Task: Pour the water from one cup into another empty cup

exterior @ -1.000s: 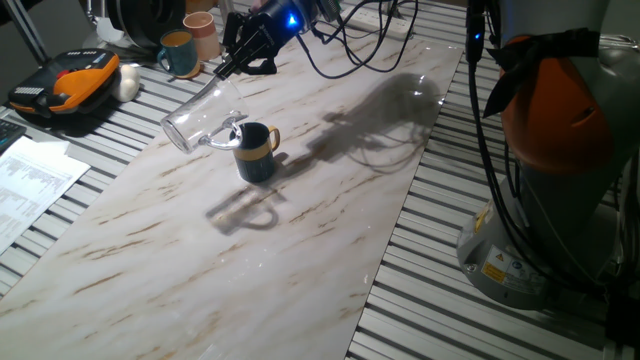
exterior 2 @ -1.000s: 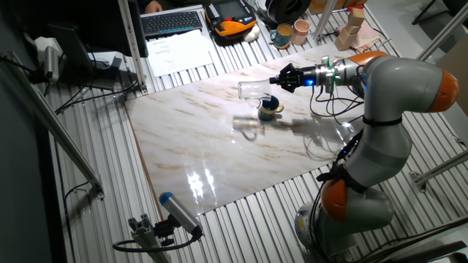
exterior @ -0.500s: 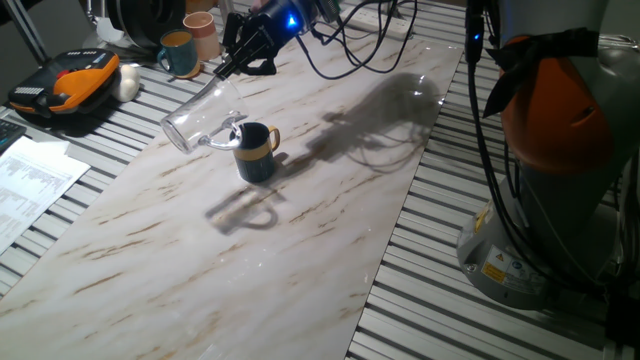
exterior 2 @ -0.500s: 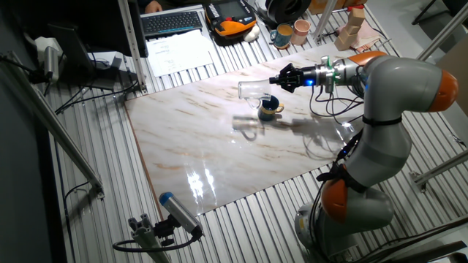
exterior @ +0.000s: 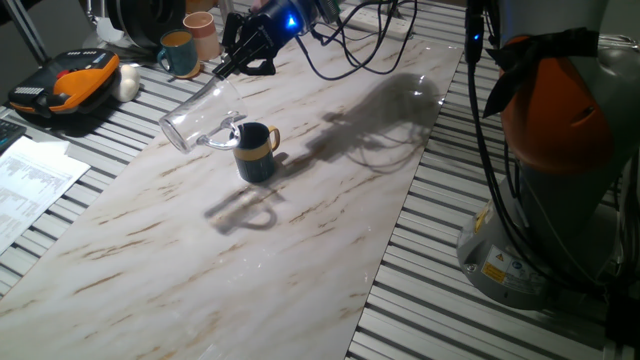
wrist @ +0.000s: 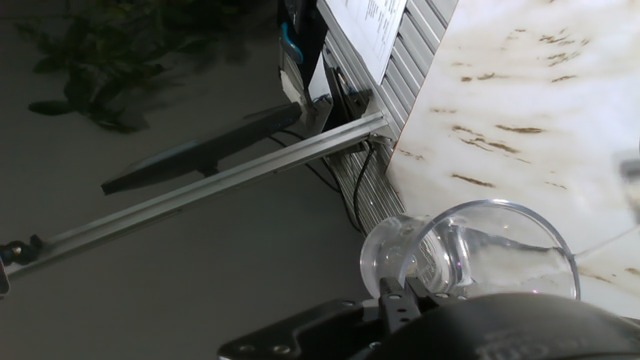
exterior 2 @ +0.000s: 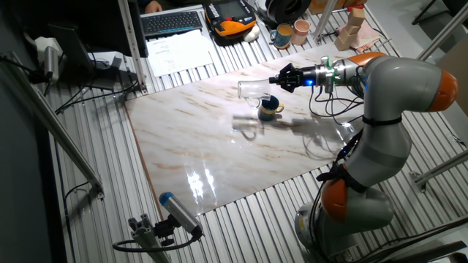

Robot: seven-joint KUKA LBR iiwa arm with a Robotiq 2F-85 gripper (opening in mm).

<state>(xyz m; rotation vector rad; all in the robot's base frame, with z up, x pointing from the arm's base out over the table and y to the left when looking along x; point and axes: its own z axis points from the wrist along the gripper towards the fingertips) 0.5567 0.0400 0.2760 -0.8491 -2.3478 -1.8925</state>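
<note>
My gripper (exterior: 228, 68) is shut on the rim of the clear glass mug (exterior: 200, 115), which lies tipped almost on its side in the air, base toward the left, handle down. The mug's handle hangs just above the rim of the dark navy-blue mug (exterior: 257, 152), which stands upright on the marble board with its yellow-tan handle to the right. The other fixed view shows the same: gripper (exterior 2: 281, 80), glass mug (exterior 2: 254, 90), navy mug (exterior 2: 270, 108). The hand view looks into the glass mug (wrist: 470, 255) from its mouth. I cannot make out the water.
A teal mug (exterior: 178, 52) and a pinkish-tan cup (exterior: 202, 35) stand at the board's far left corner. An orange and black device (exterior: 65, 85) and papers (exterior: 30, 185) lie left of the board. The arm's base (exterior: 550, 150) and cables are at the right.
</note>
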